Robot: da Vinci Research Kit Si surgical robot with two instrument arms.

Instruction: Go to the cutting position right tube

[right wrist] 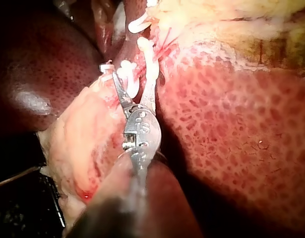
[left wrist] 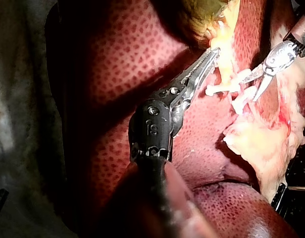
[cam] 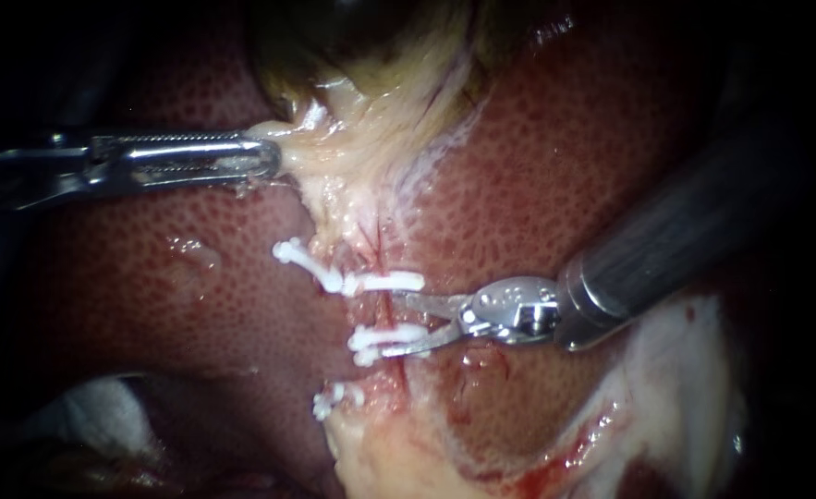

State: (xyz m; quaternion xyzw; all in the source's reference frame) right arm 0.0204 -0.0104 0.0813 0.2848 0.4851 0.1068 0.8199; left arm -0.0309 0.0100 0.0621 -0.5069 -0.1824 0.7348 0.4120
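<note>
My right instrument [cam: 396,323] comes in from the right with two thin blades standing open. They straddle a thin reddish tube [cam: 384,312] between an upper white clip [cam: 391,280] and a middle white clip [cam: 384,337]. The lower blade lies along the middle clip. In the right wrist view the open blades [right wrist: 134,77] have a white clip [right wrist: 128,78] between them. My left instrument [cam: 274,159] reaches in from the left, its long jaws shut on pale tissue [cam: 334,148] below the dark gallbladder [cam: 361,37]; the left wrist view shows its tip [left wrist: 212,53] at that tissue.
Mottled red liver [cam: 565,185] surrounds the site. Another white clip [cam: 308,261] sits left of the upper one, and a third level of clip [cam: 334,399] lies lower down. Pale fatty tissue [cam: 666,370] fills the lower right. White gauze [cam: 103,416] shows at the lower left.
</note>
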